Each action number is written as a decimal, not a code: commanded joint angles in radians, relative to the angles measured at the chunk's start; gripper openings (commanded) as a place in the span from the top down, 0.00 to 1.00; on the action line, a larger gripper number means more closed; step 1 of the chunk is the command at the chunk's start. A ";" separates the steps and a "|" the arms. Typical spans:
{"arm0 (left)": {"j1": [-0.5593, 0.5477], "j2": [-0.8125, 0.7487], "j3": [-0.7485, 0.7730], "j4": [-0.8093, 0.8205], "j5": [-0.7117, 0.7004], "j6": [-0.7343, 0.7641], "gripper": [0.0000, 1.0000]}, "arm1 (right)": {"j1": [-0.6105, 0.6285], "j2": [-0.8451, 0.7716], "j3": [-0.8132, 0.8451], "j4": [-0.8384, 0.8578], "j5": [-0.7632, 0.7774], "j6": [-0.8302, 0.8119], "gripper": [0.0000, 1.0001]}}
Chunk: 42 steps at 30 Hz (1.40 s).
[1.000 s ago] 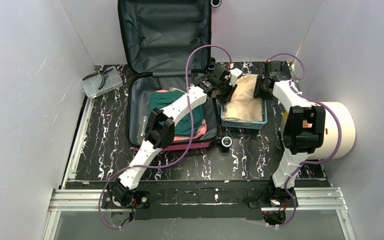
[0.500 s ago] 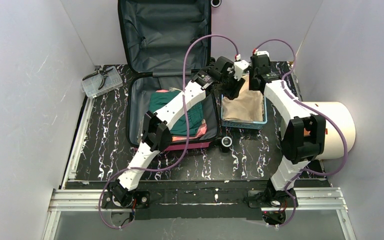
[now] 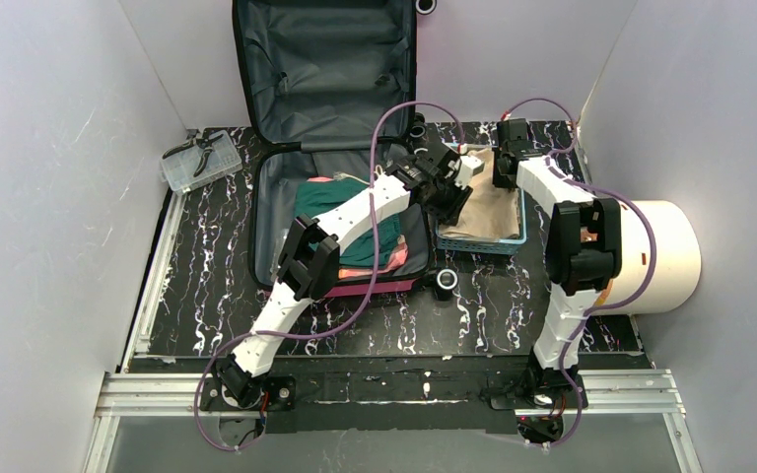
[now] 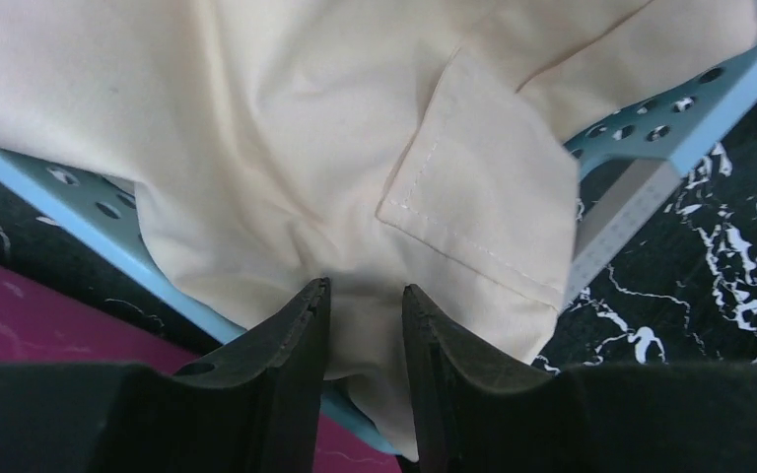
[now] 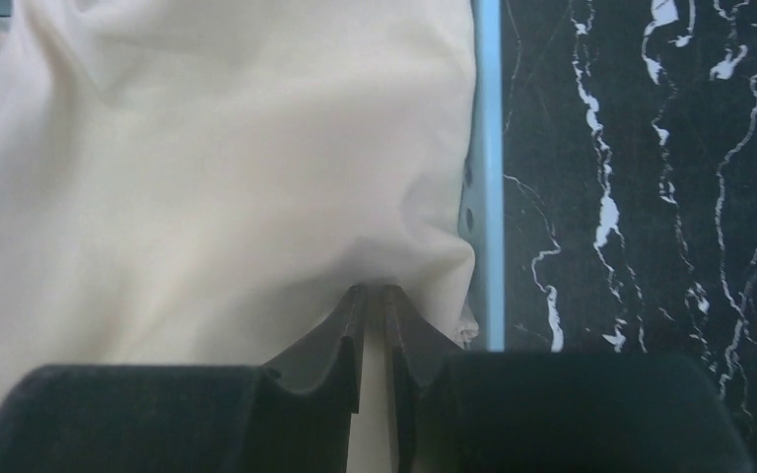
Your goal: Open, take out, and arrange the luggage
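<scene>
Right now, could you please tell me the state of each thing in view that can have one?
Suitcase: open, lid raised against the back wall, clothes inside.
Cloth: crumpled, spilling over the basket's rim.
Basket: upright, holding the cloth.
Left pincer: closed on a fold of the cloth.
Right pincer: closed on the cloth.
Cylinder: lying on its side.

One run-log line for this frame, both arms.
luggage: open, clothes inside | cream cloth: in blue basket | left jaws: slightly apart at cloth, grip unclear | right jaws: pinching cloth
</scene>
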 commanded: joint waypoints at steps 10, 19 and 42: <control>0.004 0.036 -0.043 0.006 -0.112 0.061 0.69 | -0.046 0.082 0.012 0.064 0.052 0.011 0.76; 0.013 -0.053 0.244 -0.106 0.083 0.052 0.43 | 0.027 -0.118 0.048 0.017 0.036 0.010 0.58; 0.648 -0.738 -0.859 -0.159 0.165 -0.103 0.16 | 0.506 -0.099 0.078 -0.017 -0.252 0.298 0.27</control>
